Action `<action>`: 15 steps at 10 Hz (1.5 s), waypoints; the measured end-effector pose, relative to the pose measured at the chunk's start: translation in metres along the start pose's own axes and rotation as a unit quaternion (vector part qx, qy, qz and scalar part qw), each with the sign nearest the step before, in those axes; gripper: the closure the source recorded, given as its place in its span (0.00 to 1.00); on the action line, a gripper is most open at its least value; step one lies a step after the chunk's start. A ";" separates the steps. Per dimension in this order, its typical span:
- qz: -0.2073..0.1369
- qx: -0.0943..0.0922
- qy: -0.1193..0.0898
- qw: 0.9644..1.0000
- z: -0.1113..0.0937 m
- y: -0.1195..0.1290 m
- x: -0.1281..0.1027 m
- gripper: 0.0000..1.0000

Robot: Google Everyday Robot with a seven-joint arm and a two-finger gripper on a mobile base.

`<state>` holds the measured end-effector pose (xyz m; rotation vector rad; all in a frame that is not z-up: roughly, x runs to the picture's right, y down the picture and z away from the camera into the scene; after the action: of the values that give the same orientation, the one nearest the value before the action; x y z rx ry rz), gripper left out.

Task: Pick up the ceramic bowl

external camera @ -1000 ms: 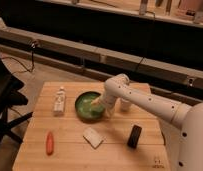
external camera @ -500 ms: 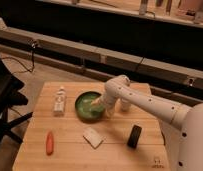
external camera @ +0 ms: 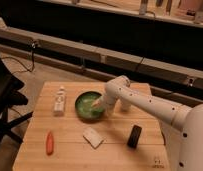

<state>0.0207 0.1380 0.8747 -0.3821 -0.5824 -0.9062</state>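
Note:
The green ceramic bowl (external camera: pixel 88 106) sits on the wooden table (external camera: pixel 70 155), a little back of the middle. It is round and shallow, with a dark rim and a pale inside. My white arm reaches in from the right, and my gripper (external camera: pixel 99 104) is down at the bowl's right side, over its rim and inside. The gripper covers part of the bowl's right rim.
A small white bottle (external camera: pixel 59 100) stands left of the bowl. An orange carrot (external camera: pixel 49 142) lies at the front left. A white flat packet (external camera: pixel 93 137) lies in front of the bowl. A black can (external camera: pixel 134 136) lies at the front right. A white cup (external camera: pixel 126 105) is behind my arm.

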 end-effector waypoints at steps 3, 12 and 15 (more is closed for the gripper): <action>-0.003 0.002 0.005 1.000 0.001 -0.003 -0.001 0.94; -0.025 0.011 0.016 1.000 -0.025 -0.006 0.007 1.00; -0.026 0.019 0.020 0.999 -0.035 -0.004 0.013 1.00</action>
<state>0.0344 0.1089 0.8558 -0.3144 -0.5738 -0.9495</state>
